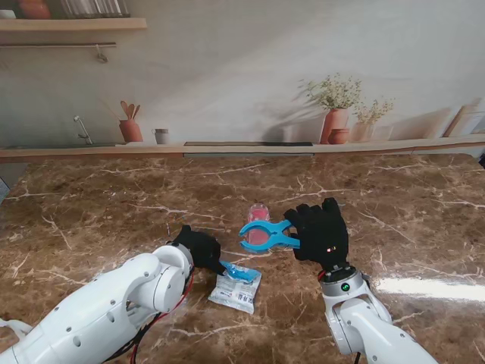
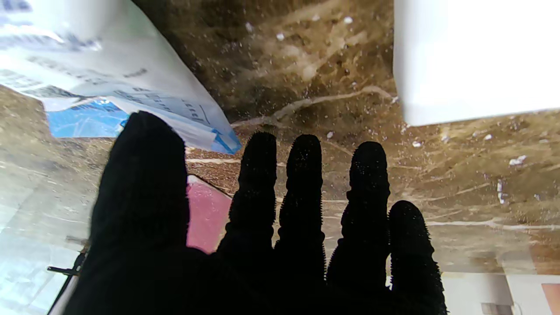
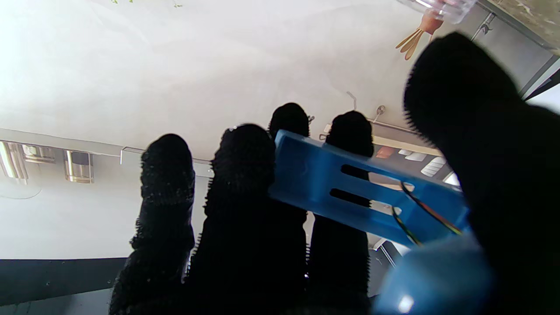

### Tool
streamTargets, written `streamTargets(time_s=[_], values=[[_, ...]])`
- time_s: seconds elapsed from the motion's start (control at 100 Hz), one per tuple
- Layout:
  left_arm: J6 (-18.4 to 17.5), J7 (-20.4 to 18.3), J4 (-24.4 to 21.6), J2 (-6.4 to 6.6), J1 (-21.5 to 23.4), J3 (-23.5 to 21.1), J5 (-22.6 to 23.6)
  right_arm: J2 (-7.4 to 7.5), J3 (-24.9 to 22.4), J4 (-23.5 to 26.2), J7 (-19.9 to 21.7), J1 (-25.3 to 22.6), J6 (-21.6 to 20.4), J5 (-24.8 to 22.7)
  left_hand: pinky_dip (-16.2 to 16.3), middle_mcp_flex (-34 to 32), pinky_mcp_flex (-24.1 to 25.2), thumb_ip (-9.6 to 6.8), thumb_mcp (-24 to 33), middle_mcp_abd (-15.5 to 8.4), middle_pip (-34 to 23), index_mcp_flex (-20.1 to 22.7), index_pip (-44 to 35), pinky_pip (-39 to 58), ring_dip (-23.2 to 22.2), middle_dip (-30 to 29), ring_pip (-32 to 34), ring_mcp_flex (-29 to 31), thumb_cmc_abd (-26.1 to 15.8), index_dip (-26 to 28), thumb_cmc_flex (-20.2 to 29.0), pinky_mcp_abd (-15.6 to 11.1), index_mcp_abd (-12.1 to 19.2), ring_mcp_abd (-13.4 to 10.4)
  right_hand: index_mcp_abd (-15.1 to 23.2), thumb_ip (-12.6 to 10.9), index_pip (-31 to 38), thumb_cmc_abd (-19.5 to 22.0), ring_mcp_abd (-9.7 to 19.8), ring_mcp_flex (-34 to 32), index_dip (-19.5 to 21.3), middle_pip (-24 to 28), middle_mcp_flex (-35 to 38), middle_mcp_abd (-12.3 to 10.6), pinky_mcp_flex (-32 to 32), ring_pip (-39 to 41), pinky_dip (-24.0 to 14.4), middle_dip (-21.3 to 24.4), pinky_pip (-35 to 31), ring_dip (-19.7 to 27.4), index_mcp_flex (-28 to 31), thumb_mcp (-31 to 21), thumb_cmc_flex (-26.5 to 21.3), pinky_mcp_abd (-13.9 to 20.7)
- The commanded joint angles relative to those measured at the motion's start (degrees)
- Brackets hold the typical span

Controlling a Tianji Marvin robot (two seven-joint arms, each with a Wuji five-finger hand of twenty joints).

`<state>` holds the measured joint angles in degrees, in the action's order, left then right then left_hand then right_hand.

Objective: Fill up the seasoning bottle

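The seasoning bottle (image 1: 259, 224), clear with pink contents, stands upright mid-table. My right hand (image 1: 322, 231) is shut on a large blue clip (image 1: 267, 236), whose open jaws reach around the bottle's near side. In the right wrist view the clip (image 3: 363, 192) lies across my fingers, and the bottle's rim (image 3: 442, 6) shows at the frame edge. A white seasoning packet (image 1: 236, 288) with a blue top strip lies flat, nearer to me. My left hand (image 1: 199, 247) rests beside its blue end, fingers straight and apart. In the left wrist view the thumb (image 2: 144, 175) overlaps the packet (image 2: 109, 74), and the pink bottle (image 2: 208, 214) shows behind.
Brown marble table (image 1: 114, 205) runs back to a ledge and a printed kitchen backdrop (image 1: 227, 76). A white block-like shape (image 2: 472, 57) fills one corner of the left wrist view; I cannot tell what it is.
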<state>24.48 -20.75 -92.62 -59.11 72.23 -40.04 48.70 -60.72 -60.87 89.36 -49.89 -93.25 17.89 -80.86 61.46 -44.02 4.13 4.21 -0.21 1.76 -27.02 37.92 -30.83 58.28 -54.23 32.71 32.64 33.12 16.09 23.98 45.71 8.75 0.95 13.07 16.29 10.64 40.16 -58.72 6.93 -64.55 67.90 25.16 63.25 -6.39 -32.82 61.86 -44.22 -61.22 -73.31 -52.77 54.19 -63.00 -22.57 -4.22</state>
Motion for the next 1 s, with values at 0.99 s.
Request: streamTargets(time_s=[0.99], values=[[-2.0, 3.2, 6.1, -0.98, -4.5, 9.8, -2.7, -0.41, -0.6, -0.1, 0.6, -0.8, 0.1, 0.9, 2.5, -1.6, 0.9, 6.78, 31.6, -0.4, -0.6, 5.0, -34.5, -9.7, 1.3, 0.1, -2.4, -0.9, 18.6, 31.5, 0.1, -0.3, 7.5, -1.2, 10.1, -0.2, 26.3, 7.4, 1.7, 1.6, 9.9, 30.8, 8.2, -9.0, 0.8, -2.7, -0.5, -3.9, 1.3, 1.0, 8.9, -0.8, -5.1, -0.4]])
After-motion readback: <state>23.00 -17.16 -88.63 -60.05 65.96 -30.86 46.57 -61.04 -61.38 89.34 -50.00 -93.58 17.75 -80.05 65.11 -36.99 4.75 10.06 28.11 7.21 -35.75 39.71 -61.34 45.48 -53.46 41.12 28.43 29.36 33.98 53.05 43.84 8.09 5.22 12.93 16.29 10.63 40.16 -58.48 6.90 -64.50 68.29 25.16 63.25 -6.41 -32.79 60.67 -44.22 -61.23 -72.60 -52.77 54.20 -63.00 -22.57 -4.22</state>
